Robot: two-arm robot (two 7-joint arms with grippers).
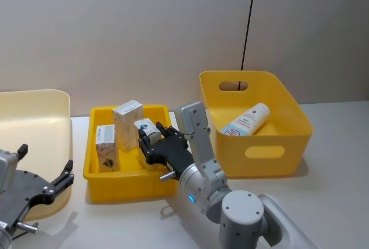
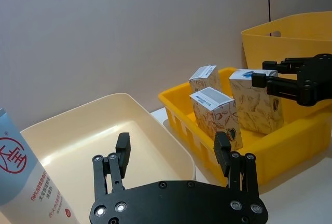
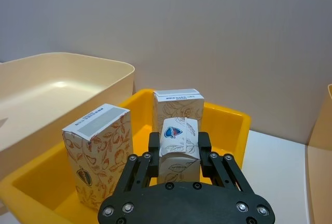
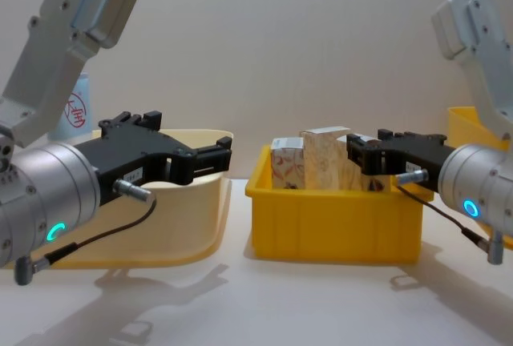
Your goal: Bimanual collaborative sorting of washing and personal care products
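Note:
Three whitish patterned cartons are in the shallow yellow tray (image 1: 92,171). My right gripper (image 1: 149,140) is shut on the carton (image 1: 146,127) at the tray's right side, seen between its fingers (image 3: 153,142) in the right wrist view. The other cartons (image 1: 128,123) (image 1: 106,147) stand upright further left. A white tube with red marks (image 1: 245,120) lies in the deep yellow bin (image 1: 265,152). My left gripper (image 1: 46,159) hangs open and empty over the cream bin (image 1: 34,113). A pale blue tube (image 2: 26,182) stands at that bin's edge; whether it is inside I cannot tell.
The three containers sit in a row close to a plain wall: cream bin on the left, yellow tray (image 4: 337,210) in the middle, deep bin on the right. Bare white table (image 1: 127,223) lies in front of them. A black cable runs down the wall behind the deep bin.

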